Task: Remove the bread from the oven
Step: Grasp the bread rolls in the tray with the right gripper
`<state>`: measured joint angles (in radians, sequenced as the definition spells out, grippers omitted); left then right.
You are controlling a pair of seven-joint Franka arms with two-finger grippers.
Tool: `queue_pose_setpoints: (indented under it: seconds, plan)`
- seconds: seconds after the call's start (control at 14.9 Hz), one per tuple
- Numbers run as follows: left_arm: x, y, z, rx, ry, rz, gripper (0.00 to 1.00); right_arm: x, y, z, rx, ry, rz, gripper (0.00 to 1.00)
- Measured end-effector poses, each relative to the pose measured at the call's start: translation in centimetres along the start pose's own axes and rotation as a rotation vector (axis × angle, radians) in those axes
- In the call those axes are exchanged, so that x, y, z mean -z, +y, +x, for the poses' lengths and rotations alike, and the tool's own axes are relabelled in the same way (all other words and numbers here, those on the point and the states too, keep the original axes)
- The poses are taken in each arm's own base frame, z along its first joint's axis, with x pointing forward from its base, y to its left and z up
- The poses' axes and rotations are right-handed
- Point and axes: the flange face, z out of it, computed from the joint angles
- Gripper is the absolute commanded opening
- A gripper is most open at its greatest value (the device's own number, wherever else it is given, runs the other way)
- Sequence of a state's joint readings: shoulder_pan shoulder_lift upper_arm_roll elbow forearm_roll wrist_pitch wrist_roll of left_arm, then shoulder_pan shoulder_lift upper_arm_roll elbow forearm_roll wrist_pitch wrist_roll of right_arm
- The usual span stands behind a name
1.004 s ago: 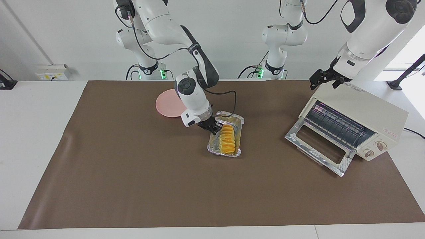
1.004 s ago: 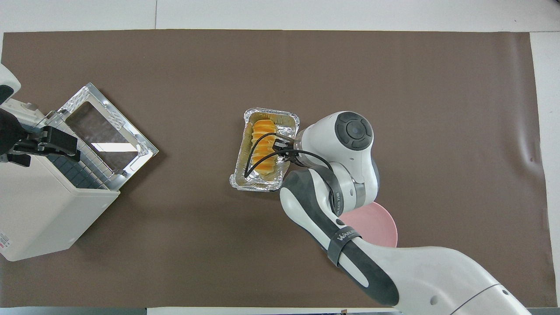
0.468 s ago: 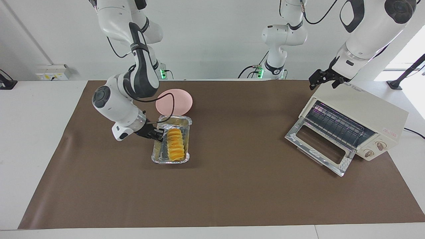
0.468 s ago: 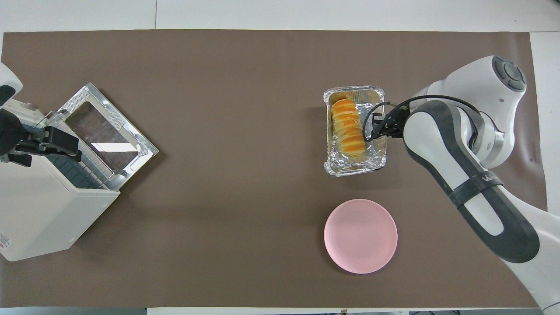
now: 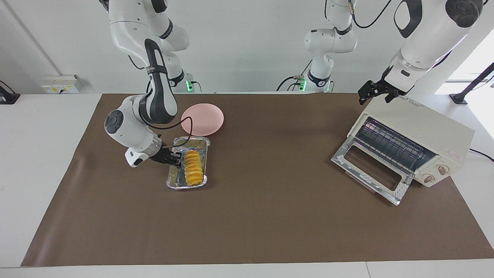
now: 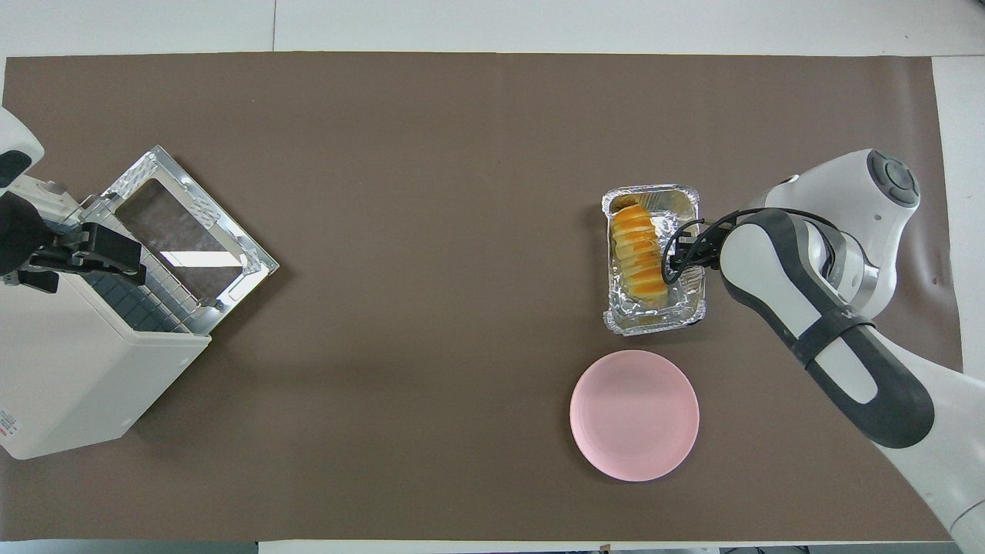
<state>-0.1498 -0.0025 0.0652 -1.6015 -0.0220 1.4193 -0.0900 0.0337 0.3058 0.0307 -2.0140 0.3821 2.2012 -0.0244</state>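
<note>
- Bread [image 5: 193, 167], a ridged golden-yellow roll, lies lengthwise in a silver foil tray [image 5: 202, 143] on the brown mat [image 5: 270, 216] that covers the table [image 5: 38, 154], toward the right arm's end.
- In the overhead view the bread [image 6: 639, 252] lies along the side of the foil tray [image 6: 652, 323] that faces the oven, and bare foil shows on the side where the right arm comes in.
- Right pincer [image 5: 174, 159] is low at the long rim of the tray on the side away from the oven, its dark fingertips at the foil edge just beside the roll; from above the right pincer [image 6: 680, 261] sits over that same rim. I cannot tell whether the fingers clamp the foil or stand slightly apart.
- Pink plate [image 5: 203, 119] lies flat on the mat, nearer to the robots than the tray and just apart from it; the overhead view shows the pink plate [image 6: 634, 415] with nothing on it.
- Oven [image 5: 420, 131], cream-white, stands at the left arm's end of the table, well apart from the tray. Its glass door [image 5: 370, 172] hangs down, open onto the mat, the wire rack [image 5: 389, 144] shows inside, and two round knobs [image 5: 435, 174] sit at one side of the front.
- Left pincer [image 5: 376, 92] waits over the top of the oven at the corner toward the robots, fingers spread wide and holding nothing; from above the left pincer [image 6: 92, 250] is over the oven [image 6: 69, 369] beside the door hinge.
</note>
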Motion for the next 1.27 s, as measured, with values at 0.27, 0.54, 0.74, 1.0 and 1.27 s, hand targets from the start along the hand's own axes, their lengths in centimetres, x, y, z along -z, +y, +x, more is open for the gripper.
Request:
queue_pose_setpoints:
  seconds: [0.27, 0.54, 0.74, 1.0, 1.27]
  plan:
    - [0.0, 0.0, 0.0, 0.000, 0.001, 0.000, 1.00, 4.3, -2.6, -0.3, 0.063, 0.031, -0.038, 1.00]
    - [0.0, 0.0, 0.0, 0.000, 0.002, 0.000, 1.00, 5.5, -7.7, -1.2, 0.092, 0.068, -0.066, 1.00]
    - [0.0, 0.0, 0.0, 0.000, 0.002, 0.000, 1.00, 2.7, -8.9, -1.4, 0.104, 0.075, -0.078, 1.00]
    - [0.0, 0.0, 0.0, 0.000, 0.002, 0.000, 1.00, 0.0, -8.0, -1.5, 0.095, 0.061, -0.090, 0.74]
    - [0.0, 0.0, 0.0, 0.000, 0.002, 0.000, 1.00, -1.4, -7.5, -1.9, 0.091, 0.065, -0.097, 0.00]
